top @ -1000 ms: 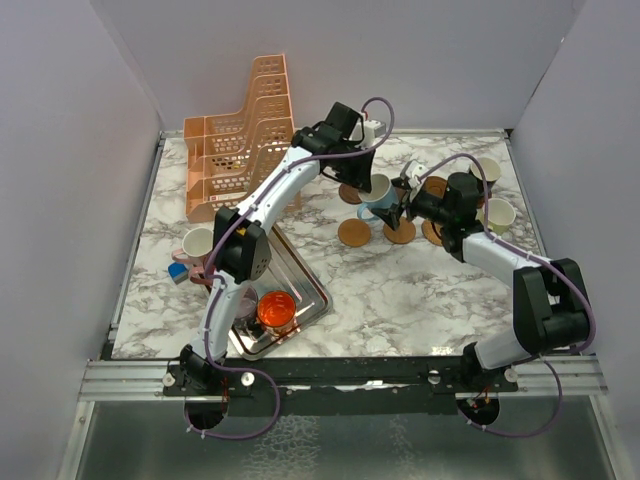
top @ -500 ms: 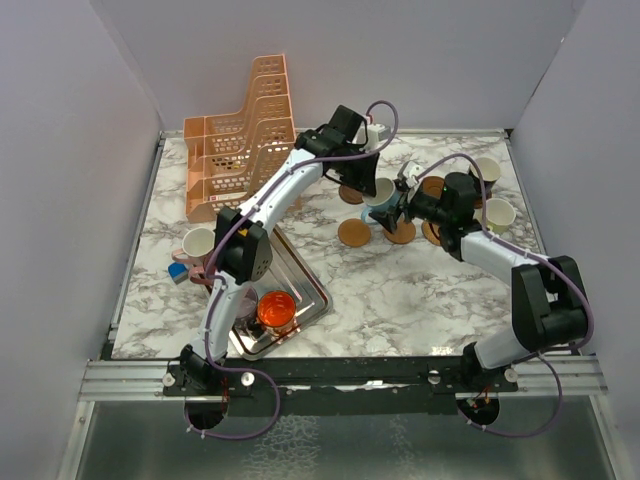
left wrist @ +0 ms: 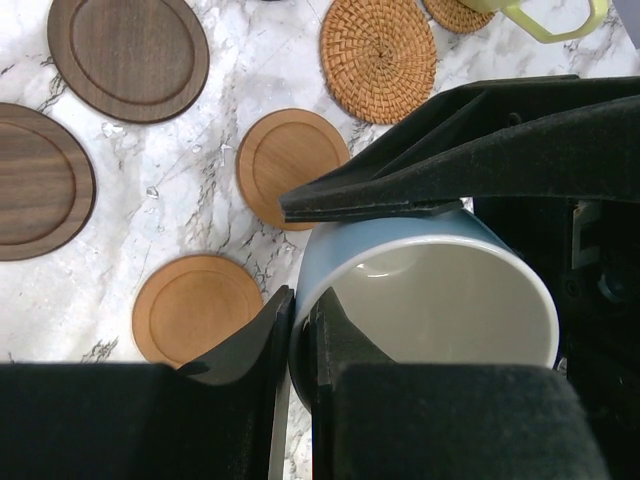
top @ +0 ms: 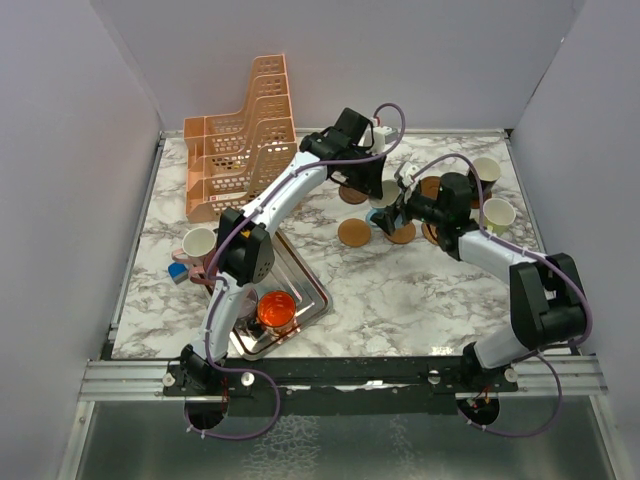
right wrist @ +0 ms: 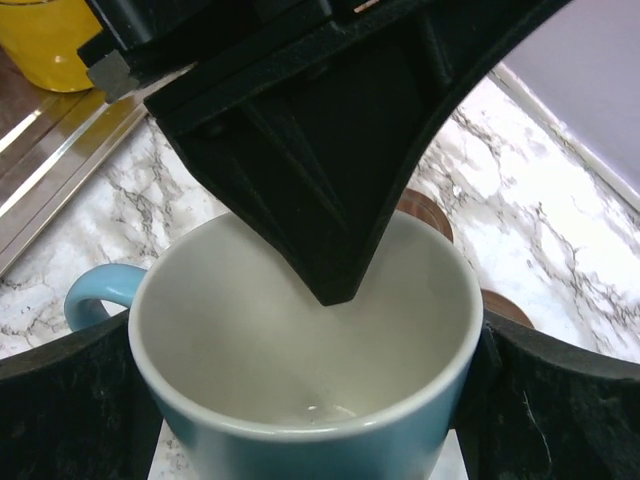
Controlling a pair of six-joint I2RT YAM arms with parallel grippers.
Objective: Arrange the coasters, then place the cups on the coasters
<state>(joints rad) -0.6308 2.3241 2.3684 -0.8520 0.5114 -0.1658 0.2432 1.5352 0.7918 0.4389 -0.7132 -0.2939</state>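
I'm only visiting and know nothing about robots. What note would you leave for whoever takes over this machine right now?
Left tool: shut on the rim of the light blue ceramic cup.
Right tool: open, jaws either side of that cup.
Coasters: round wooden and woven coasters lie mid-table; the tan ones by the cup are bare.
Other cups: two pale cups near the right edge, glossy orange cup on the silver metal tray, white cup at the left.
Done: coasters seem laid out; the two pale cups are on theirs.
Left: seat the blue cup, then the rest.
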